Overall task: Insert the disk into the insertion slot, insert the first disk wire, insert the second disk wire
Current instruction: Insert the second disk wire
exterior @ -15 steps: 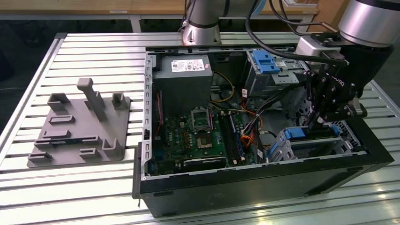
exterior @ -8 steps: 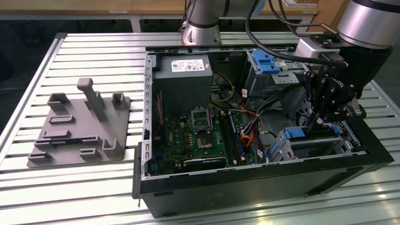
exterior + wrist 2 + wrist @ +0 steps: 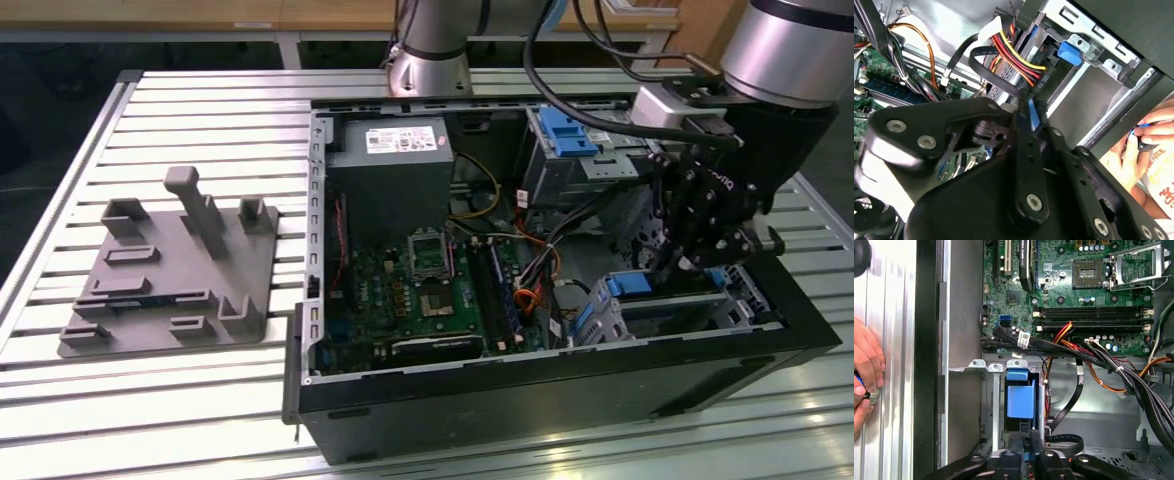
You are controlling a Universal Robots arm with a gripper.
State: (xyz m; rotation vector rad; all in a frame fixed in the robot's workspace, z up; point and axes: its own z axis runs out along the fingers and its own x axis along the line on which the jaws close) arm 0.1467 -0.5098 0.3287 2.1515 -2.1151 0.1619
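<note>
The disk sits inside the insertion slot (image 3: 674, 312), a silver drive cage at the case's near corner on the exterior view's right. Its blue carrier (image 3: 627, 285) (image 3: 1020, 399) shows at the cage mouth. My gripper (image 3: 691, 262) (image 3: 1031, 440) hangs right at the disk's end, fingers (image 3: 1026, 131) drawn close on a thin blue-edged wire plug (image 3: 1033, 117). A red, yellow and black wire bundle (image 3: 1016, 55) and a looped flat black wire (image 3: 985, 62) (image 3: 1066, 442) reach the same end of the disk.
The open case (image 3: 534, 400) lies on a slatted metal table (image 3: 200, 110), motherboard (image 3: 1074, 295) exposed. A taller cage with a blue latch (image 3: 567, 130) stands farther back. A grey fixture plate (image 3: 174, 270) lies at the exterior view's left. A person's hand (image 3: 864, 372) (image 3: 1149, 137) rests beside the case.
</note>
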